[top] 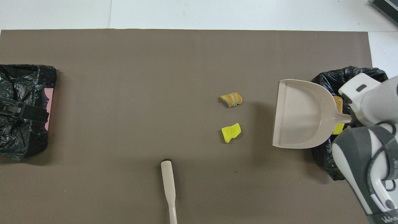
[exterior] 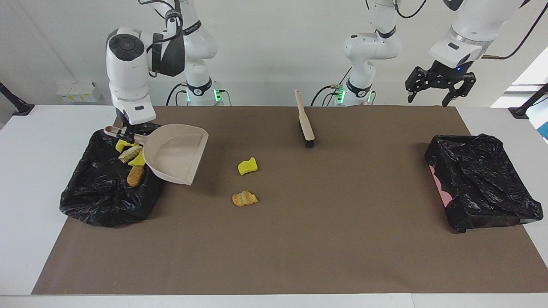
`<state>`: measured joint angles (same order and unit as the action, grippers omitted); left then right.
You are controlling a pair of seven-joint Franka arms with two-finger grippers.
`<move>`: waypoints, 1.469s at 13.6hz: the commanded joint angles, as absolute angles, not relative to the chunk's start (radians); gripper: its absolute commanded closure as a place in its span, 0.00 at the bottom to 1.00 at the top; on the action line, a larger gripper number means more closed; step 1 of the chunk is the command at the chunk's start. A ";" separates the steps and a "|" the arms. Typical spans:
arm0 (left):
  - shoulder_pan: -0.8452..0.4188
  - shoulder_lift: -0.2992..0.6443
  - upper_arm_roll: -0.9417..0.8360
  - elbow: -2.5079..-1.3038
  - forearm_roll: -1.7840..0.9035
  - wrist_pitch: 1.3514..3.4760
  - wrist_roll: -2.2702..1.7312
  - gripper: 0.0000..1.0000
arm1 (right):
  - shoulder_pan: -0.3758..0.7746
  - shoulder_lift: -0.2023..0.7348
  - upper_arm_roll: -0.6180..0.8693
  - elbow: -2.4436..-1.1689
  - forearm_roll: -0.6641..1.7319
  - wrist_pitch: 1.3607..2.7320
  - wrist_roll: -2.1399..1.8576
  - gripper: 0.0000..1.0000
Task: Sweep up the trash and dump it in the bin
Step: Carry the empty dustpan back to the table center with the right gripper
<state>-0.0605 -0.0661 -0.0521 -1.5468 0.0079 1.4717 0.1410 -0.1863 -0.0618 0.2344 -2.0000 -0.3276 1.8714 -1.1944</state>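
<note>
My right gripper (exterior: 124,131) is shut on the handle of the beige dustpan (exterior: 175,152), which is empty. The handle is over the black-bagged bin (exterior: 102,192) at the right arm's end, and the pan's mouth faces the table's middle. Several trash scraps (exterior: 132,159), yellow and tan, lie in that bin. A yellow sponge piece (exterior: 247,166) and an orange-brown lump (exterior: 244,199) lie on the brown mat; both show in the overhead view, the sponge piece (top: 231,133) and the lump (top: 231,99). My left gripper (exterior: 441,87) is open and empty, up in the air.
The beige brush (exterior: 305,124) lies on the mat near the robots, bristles pointing away from them. A second black-bagged bin (exterior: 479,179) with a pink edge sits at the left arm's end. The brown mat (exterior: 299,248) covers most of the white table.
</note>
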 commanded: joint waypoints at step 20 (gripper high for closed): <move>-0.054 -0.064 -0.055 -1.526 0.023 1.450 0.147 0.00 | 0.432 0.523 0.233 -1.481 0.069 1.858 0.566 1.00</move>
